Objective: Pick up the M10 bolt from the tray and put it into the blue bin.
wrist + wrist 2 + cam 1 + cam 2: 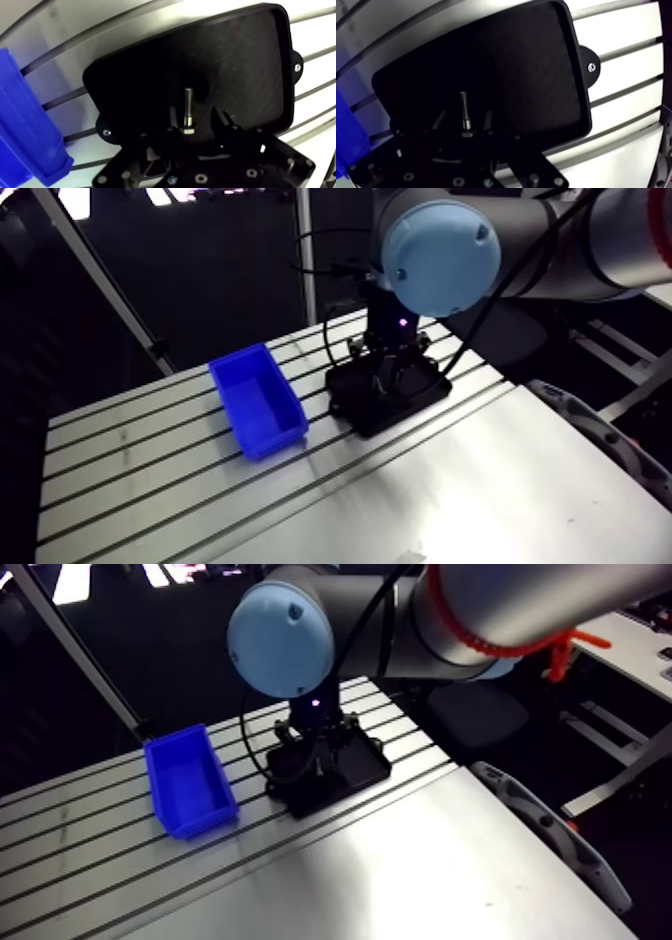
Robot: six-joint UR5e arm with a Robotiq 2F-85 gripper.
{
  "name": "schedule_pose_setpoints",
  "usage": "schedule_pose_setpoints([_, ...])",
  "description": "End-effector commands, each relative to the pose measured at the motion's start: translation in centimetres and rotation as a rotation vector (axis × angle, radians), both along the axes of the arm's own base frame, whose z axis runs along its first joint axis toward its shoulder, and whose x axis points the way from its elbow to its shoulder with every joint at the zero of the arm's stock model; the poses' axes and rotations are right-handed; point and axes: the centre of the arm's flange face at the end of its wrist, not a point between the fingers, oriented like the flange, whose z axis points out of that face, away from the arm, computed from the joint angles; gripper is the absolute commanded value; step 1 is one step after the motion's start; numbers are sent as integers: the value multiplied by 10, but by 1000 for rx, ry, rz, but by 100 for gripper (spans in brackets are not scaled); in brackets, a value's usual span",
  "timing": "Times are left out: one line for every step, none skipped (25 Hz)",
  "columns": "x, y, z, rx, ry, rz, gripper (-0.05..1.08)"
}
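M10 bolt (188,109) on the black tray (240,55), between jaws spread apart, apparently touching neither.

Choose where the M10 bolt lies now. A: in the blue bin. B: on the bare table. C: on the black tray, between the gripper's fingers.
C: the wrist view shows the M10 bolt on the black tray, between the open fingers of the gripper.

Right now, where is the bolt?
In the wrist view, the bolt is in the black tray, between the open fingers of the gripper. The blue bin stands beside the tray.
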Motion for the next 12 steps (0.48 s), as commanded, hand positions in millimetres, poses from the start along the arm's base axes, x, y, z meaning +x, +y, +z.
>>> schedule_pose_setpoints([-1,1,0,2,-1,-2,54])
schedule_pose_setpoints([-1,1,0,2,-1,-1,54])
schedule_pose_setpoints([-1,1,0,2,-1,-2,54])
schedule_pose_setpoints([-1,1,0,2,-1,-2,54])
schedule_pose_setpoints([-1,1,-1,1,-2,-1,55])
schedule_pose_setpoints([-1,1,0,2,-1,-2,55])
schedule_pose_setpoints([-2,1,0,3,1,-2,55])
schedule_pose_setpoints([-2,1,0,3,1,-2,55])
schedule_pose_setpoints([-2,1,0,3,1,-2,55])
schedule_pose_setpoints([-2,1,-1,1,-2,-2,56])
schedule_pose_setpoints([-2,1,-4,-1,-6,-2,56])
schedule_pose_setpoints([-2,0,-5,-2,-7,0,56])
